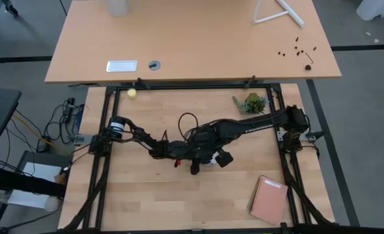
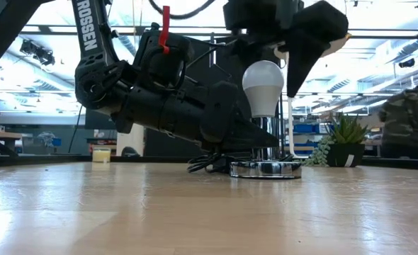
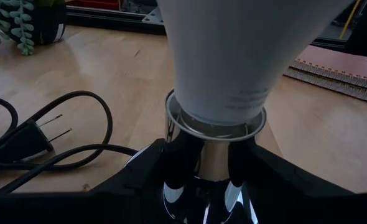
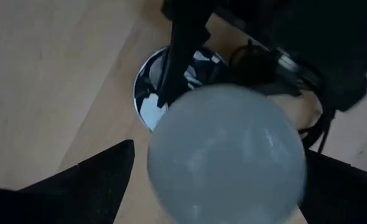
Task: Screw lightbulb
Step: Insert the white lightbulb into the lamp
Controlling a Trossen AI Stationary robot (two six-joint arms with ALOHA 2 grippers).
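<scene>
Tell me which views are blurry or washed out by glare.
Right wrist view: the lightbulb sits so close that it blurs. Low view: bright ceiling lights behind leave the arms as dark silhouettes. Left wrist view: the shiny socket mirrors its surroundings. High view: evenly lit.

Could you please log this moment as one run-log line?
bulb: upright in socket | left gripper: holding socket | right gripper: open around bulb

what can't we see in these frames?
- Lightbulb screw base: hidden inside the chrome socket in low and left wrist views.
- Left pincer base: cut off by the left wrist picture's edge.
- Bulb and socket: buried under both arms in the high view.
- Right pincer: contact with the bulb unclear.
</scene>
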